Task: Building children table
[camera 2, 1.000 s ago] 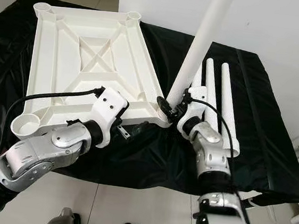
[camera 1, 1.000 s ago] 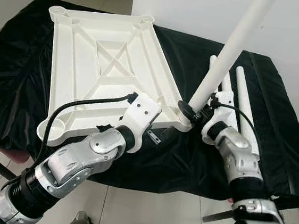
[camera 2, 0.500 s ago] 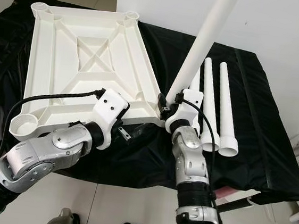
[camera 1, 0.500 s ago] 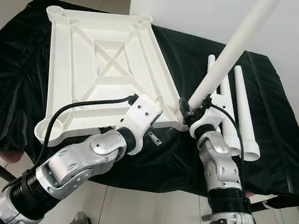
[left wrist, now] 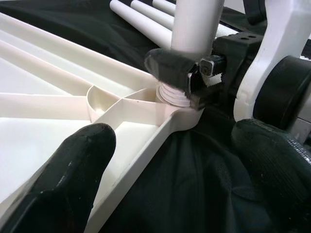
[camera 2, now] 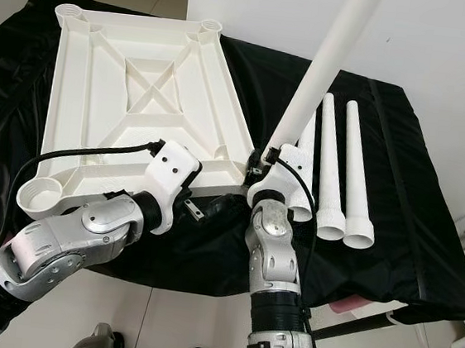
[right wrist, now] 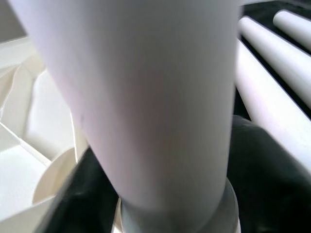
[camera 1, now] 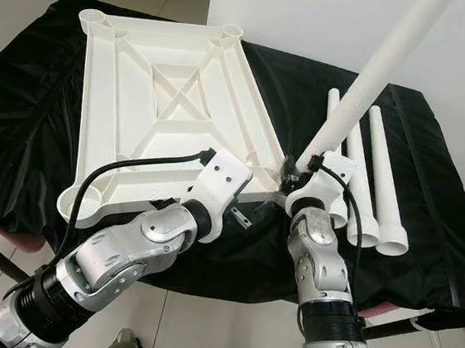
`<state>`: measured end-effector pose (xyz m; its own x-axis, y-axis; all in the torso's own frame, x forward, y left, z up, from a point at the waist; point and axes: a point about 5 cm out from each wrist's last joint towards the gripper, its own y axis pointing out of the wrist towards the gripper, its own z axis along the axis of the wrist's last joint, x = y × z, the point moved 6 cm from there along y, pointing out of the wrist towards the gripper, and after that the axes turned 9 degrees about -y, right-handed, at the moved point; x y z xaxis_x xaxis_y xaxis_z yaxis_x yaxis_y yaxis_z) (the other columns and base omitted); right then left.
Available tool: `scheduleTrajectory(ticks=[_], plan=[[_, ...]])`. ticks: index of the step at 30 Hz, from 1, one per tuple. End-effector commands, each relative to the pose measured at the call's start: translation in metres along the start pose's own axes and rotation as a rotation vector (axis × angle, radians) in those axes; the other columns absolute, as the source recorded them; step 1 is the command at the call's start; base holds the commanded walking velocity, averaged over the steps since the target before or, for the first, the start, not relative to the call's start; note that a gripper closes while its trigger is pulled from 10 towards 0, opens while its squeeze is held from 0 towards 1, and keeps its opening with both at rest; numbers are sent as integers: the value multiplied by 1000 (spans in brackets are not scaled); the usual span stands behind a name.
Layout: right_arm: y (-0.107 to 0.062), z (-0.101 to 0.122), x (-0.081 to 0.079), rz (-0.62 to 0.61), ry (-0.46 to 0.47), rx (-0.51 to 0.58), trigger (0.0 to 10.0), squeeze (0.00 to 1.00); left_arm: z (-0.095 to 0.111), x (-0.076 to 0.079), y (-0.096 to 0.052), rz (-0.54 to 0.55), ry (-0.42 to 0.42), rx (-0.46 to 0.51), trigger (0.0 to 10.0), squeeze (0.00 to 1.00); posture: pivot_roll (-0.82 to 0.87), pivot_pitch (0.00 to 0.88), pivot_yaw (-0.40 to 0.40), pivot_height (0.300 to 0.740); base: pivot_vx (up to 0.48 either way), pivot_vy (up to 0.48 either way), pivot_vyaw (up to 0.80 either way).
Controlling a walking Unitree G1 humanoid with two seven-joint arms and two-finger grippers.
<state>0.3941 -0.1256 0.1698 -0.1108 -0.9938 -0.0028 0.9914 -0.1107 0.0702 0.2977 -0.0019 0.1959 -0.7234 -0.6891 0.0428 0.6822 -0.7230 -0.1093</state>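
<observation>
White plastic makes up the upside-down tabletop (camera 1: pixel 164 109), which lies ribbed side up on a black cloth (camera 1: pixel 429 203) over a stand, its long axis running from the robot's near left toward the far edge. At its near right corner socket the right gripper (camera 2: pixel 260 162) is clenched around the lower end of a white table leg (camera 2: pixel 323 63); the leg's threaded foot sits at the socket mouth, and its long axis rises steeply, leaning up and away to the robot's right. The left wrist view shows the leg's ribbed end (left wrist: pixel 171 94) touching the corner socket, with a black finger (left wrist: pixel 171 65) wrapped against the tube. The left gripper (camera 1: pixel 244 219) hovers just beside the tabletop's near edge, its fingers (left wrist: pixel 73 170) spread apart with the rim between them, gripping nothing. Three spare legs (camera 2: pixel 345 173) lie side by side on the cloth to the right, flared ends toward the robot.
</observation>
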Motion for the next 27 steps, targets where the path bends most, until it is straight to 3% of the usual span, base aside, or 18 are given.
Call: scheduleTrajectory(ticks=[1,8,9,15,27], plan=[[-3,-15,8,-11,-1,-50,10000,1000,-7,30,-4,-238,8,-48,10000,0,95,129,-117,740,0,0,0],[-1,-6,13,-6,-8,-10,10000,1000,-7,29,-4,-235,9,-48,10000,0,95,129,-117,740,0,0,0],[-1,-1,13,10,7,14,10000,0,-8,29,-4,-232,10,-48,10000,0,95,129,-117,740,0,0,0],[-10,13,15,46,28,81,10000,0,-8,25,-3,-223,16,-49,10000,0,85,143,-120,740,0,0,0],[-50,25,27,87,18,156,10000,0,-15,2,1,-187,56,-78,10000,0,55,166,-98,740,0,0,0]])
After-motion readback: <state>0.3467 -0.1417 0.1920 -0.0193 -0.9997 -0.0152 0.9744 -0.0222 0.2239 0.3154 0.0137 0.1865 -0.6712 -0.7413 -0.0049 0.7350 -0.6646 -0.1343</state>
